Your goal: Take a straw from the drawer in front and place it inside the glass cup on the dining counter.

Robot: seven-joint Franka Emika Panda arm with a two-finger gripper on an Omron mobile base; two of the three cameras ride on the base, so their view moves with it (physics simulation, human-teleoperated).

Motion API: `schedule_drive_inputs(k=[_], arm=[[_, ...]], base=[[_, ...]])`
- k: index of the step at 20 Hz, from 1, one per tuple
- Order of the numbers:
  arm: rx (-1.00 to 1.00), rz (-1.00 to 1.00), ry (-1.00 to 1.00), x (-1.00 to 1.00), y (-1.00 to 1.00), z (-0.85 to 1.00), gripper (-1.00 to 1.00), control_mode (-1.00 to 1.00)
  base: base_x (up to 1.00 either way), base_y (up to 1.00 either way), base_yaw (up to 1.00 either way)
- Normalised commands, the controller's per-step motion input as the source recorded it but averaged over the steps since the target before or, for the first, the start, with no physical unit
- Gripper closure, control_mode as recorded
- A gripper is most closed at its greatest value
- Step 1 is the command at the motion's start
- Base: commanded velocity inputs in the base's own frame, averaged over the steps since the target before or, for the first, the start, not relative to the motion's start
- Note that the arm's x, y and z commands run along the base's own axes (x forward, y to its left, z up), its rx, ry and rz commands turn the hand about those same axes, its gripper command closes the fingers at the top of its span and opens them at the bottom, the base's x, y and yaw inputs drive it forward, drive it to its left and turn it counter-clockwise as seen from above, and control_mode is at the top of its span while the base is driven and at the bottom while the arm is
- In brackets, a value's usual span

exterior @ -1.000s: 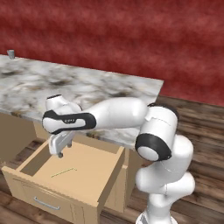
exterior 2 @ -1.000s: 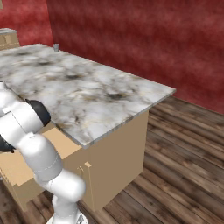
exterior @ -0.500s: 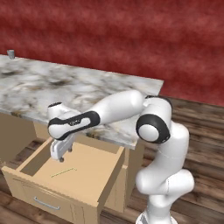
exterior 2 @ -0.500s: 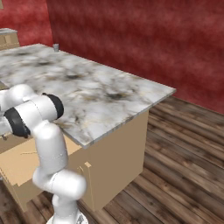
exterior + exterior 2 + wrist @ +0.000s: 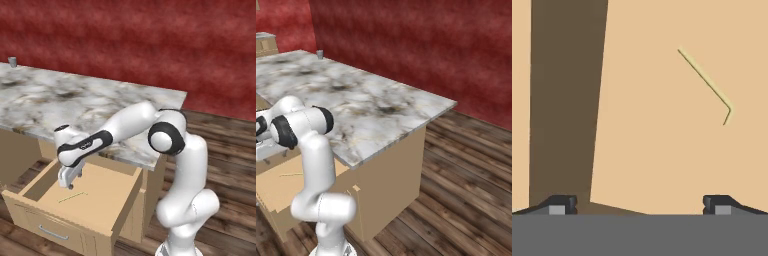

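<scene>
Hand view: my gripper [image 5: 639,205] hangs with jaws spread wide, holding nothing, over the drawer [image 5: 107,187] floor; the straw [image 5: 704,82] lies flat ahead, off to one side, untouched.

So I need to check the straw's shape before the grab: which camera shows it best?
The hand view: the straw lies large against the bare drawer floor, with a short bent end showing. In the left base view it is a thin pale line below the open tool. In the right base view it is a faint sliver.
</scene>
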Motion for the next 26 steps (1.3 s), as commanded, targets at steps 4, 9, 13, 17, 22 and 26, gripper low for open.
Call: schedule_drive_inputs(k=[4,9,13,17,22,26], arm=[[0.0,0.0,-0.11,0.09,-0.04,-0.34,-1.0,-1.0],[0.0,0.0,-0.07,0.05,-0.06,-0.28,-1.0,-1.0],[0.0,0.0,-0.01,0.19,-0.13,-0.29,-1.0,-1.0],[0.0,0.0,0.0,0.25,-0.15,-0.3,-1.0,-1.0],[0.0,0.0,0.0,0.22,-0.08,-0.32,-1.0,-1.0],[0.0,0.0,0.0,0.16,-0.02,-0.34,-1.0,-1.0]], base=[[0.0,0.0,0.0],[0.0,0.0,0.0],[0.0,0.0,0.0],[0.0,0.0,0.0],[0.0,0.0,0.0],[0.0,0.0,0.0]])
